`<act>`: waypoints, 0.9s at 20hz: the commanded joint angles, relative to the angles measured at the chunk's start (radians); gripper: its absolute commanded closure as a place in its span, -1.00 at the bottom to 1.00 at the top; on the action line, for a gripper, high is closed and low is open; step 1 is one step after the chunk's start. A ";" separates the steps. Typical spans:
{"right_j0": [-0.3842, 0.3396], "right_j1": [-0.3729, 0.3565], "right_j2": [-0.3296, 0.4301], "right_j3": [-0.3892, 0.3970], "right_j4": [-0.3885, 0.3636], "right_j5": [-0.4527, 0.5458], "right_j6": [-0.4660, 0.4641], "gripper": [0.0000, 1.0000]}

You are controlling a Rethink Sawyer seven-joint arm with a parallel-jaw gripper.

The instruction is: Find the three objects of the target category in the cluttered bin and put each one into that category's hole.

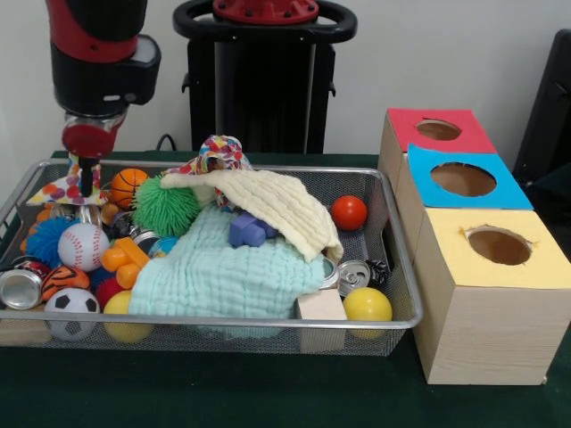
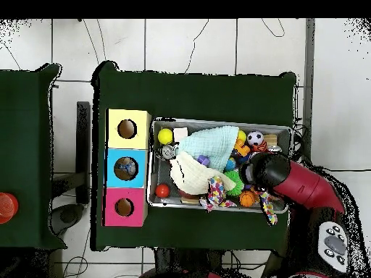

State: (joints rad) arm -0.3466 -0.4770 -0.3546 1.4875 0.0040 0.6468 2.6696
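Front view has my gripper point(image 1: 86, 175) low over the end of the wire bin point(image 1: 393, 267) farthest from the boxes, where it is open at the polka-dot cloth point(image 1: 62, 189), which is tented up around a finger. The target category is not told by anything here. The three holes sit in a row beside the bin: the red box point(image 1: 437, 130), the blue box point(image 1: 462, 180) and the yellow box point(image 1: 500, 246). Overhead, something lies inside the blue box's hole point(image 2: 125, 167), so one item may already be delivered; the other two holes look empty.

Much remains: the bin is crowded with a baseball point(image 1: 82, 245), a soccer ball point(image 1: 71, 301), a green spiky ball point(image 1: 166, 206), cans and blocks, half buried under a mint cloth point(image 1: 214, 276) and a cream cloth point(image 1: 277, 207). The cream cloth's long axis runs diagonally down toward the boxes. The polka-dot cloth spreads sideways, with no clear pointing end.
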 commanded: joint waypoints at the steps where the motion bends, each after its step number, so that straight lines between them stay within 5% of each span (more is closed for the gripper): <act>1: -0.097 0.028 0.230 -0.136 -0.207 -0.054 -0.442 -1.00; 2: -0.115 0.020 0.266 -0.143 -0.233 -0.041 -0.486 -1.00; 3: -0.161 0.007 0.359 -0.152 -0.267 -0.024 -0.630 -1.00; 5: -0.195 -0.021 0.436 -0.133 -0.294 -0.008 -0.687 -1.00; 11: -0.270 -0.068 0.561 -0.061 -0.314 0.006 -0.709 -1.00; 18: -0.255 -0.066 0.533 -0.037 -0.332 -0.045 -0.632 -1.00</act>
State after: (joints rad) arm -0.6088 -0.5337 0.0308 1.4098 -0.2701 0.6202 2.2238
